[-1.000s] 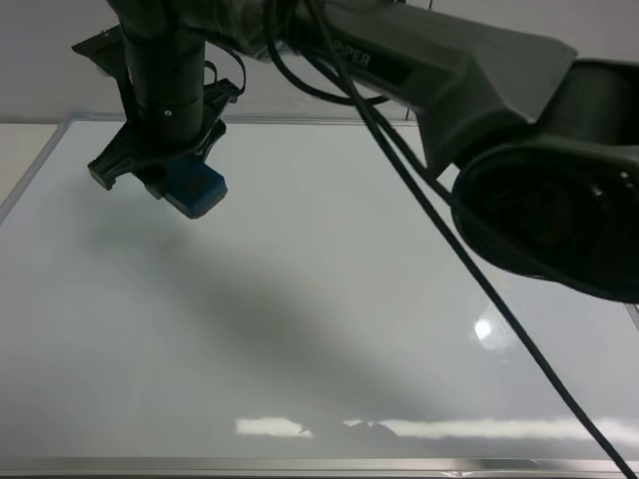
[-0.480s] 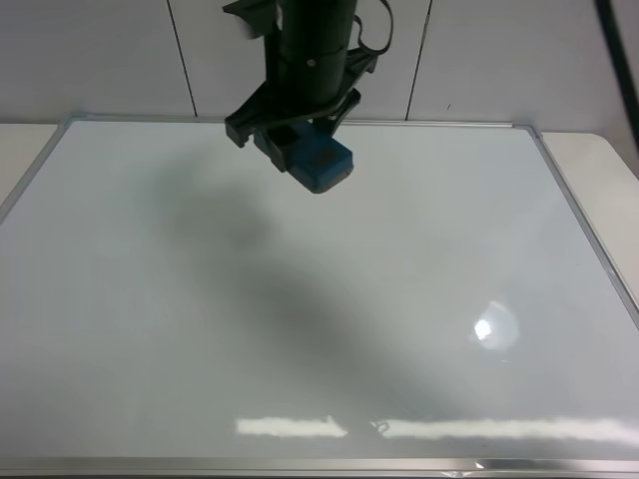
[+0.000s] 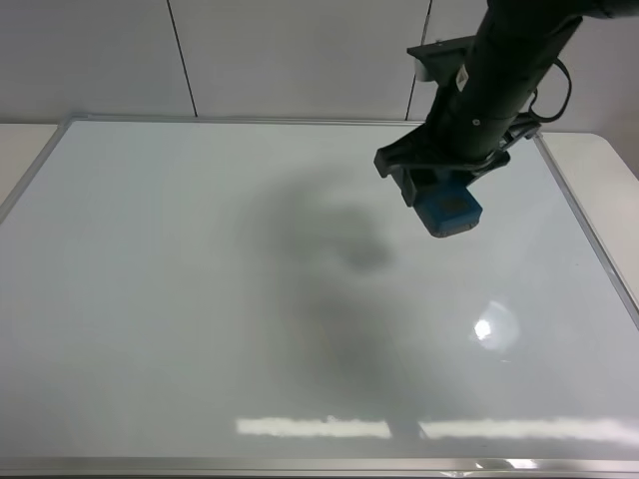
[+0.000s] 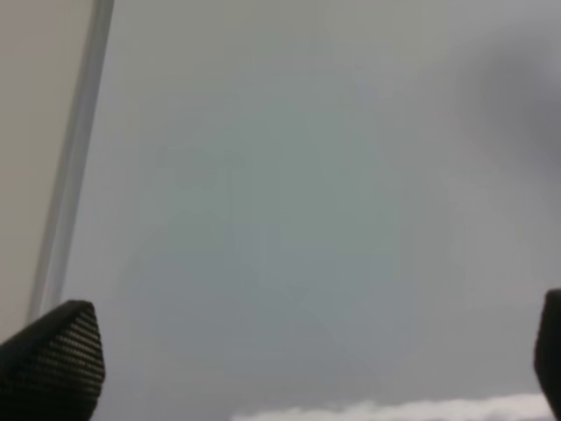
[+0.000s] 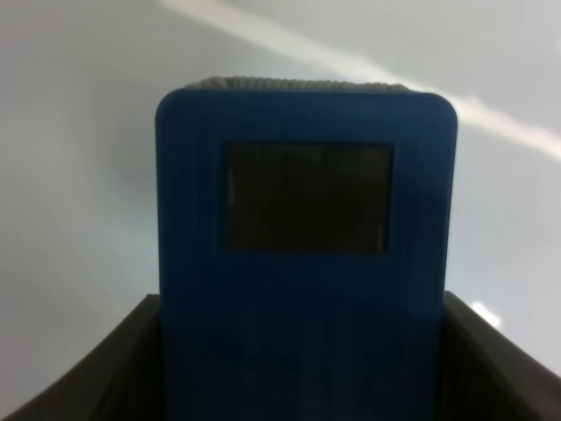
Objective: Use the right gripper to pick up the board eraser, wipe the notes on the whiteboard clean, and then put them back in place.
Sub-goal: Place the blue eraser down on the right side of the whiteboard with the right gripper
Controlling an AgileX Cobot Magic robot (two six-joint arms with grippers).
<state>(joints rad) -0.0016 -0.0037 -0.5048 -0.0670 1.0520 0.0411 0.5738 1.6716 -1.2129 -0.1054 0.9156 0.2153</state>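
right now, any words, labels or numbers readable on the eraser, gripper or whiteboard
None readable. The board eraser shows only a plain dark square patch, the right gripper holding it carries no legible label, and the whiteboard shows no writing in these views.

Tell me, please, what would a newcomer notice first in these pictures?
The dark right hand grips a blue eraser over the far right part of the whiteboard. The board fills most of the high view and shows no writing that I can see. There is only a soft shadow near its middle and a spot of glare toward the near right.
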